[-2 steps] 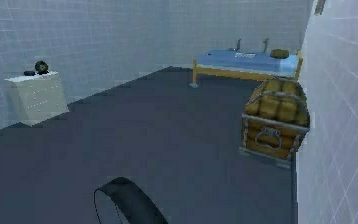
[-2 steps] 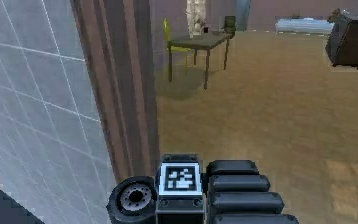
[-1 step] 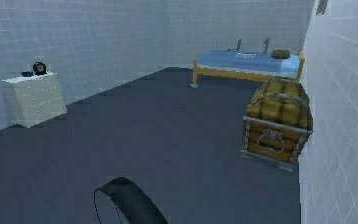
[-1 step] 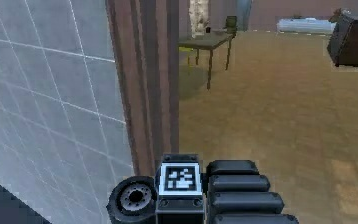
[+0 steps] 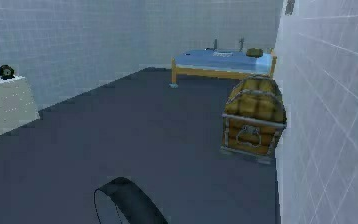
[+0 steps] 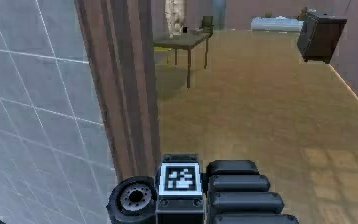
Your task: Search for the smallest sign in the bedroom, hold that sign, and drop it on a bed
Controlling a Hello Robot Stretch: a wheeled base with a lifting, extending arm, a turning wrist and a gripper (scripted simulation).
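bed (image 5: 222, 62) seemingly well apart from jaws

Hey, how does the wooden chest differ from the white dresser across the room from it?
The chest is brown wood with a rounded lid; the dresser is white and flat-topped. The dresser carries a small dark object on top; the chest's lid is bare. Both stand on the dark floor.

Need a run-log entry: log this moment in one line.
scene: bedroom | ahead: blue-covered wooden bed, brown banded wooden chest, white dresser | side: brown wooden door frame | gripper: load cannot tell
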